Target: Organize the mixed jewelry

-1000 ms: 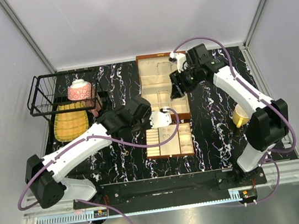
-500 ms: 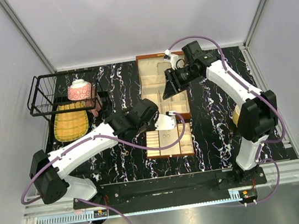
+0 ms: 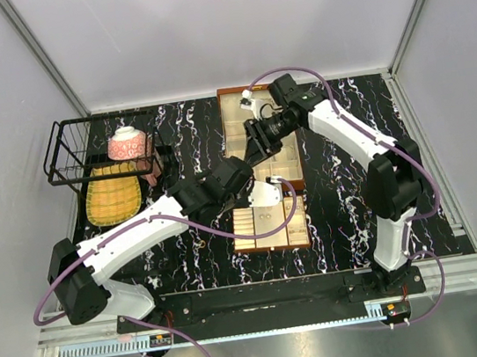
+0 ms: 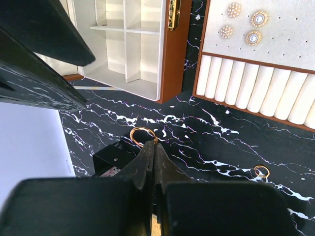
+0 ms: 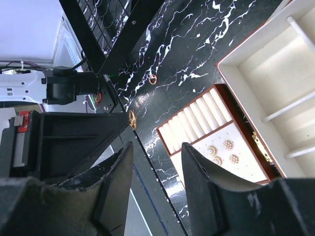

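Observation:
My left gripper [image 3: 246, 197] is shut on a gold ring [image 4: 143, 135], pinched by its edge at the fingertips [image 4: 152, 147], above the black marble just left of the cream jewelry tray [image 4: 256, 73]. The ring also shows in the right wrist view [image 5: 132, 119]. The tray holds several pearl stud earrings [image 4: 246, 27] and a row of ring rolls [image 4: 256, 86]. A second small gold ring [image 4: 261, 171] lies loose on the marble; it also shows in the right wrist view [image 5: 153, 79]. My right gripper [image 3: 260, 140] is open and empty, above the open brown box [image 3: 255, 105].
A black wire basket [image 3: 62, 154] with a pink bowl [image 3: 127, 143] stands at the back left, with a yellow bamboo mat [image 3: 113, 200] in front of it. The edge of the basket shows beyond my left fingers. The box's compartments [image 5: 275, 83] are cream-lined.
My right arm has swung left over the brown box, gripper still open. My left gripper has barely moved, still shut.

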{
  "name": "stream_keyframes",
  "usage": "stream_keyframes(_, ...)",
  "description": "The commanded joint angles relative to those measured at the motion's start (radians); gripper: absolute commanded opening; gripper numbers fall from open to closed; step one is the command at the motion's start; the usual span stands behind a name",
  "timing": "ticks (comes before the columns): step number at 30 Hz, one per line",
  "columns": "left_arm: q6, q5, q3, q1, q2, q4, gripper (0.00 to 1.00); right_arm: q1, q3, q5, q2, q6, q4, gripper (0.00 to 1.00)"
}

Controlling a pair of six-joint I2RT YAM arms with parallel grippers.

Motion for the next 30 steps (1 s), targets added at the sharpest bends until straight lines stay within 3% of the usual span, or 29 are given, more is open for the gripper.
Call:
stream_keyframes(1, 0.000, 0.001, 0.036, -0.005, -0.009, 0.031, 0.00, 0.026, 0.049, -0.033, 0.021, 0.029, 0.020, 0.49)
stream_keyframes(30, 0.006, 0.005, 0.039, -0.005, -0.003, 0.031, 0.00, 0.092, 0.055, -0.059, 0.064, 0.023, 0.020, 0.42)
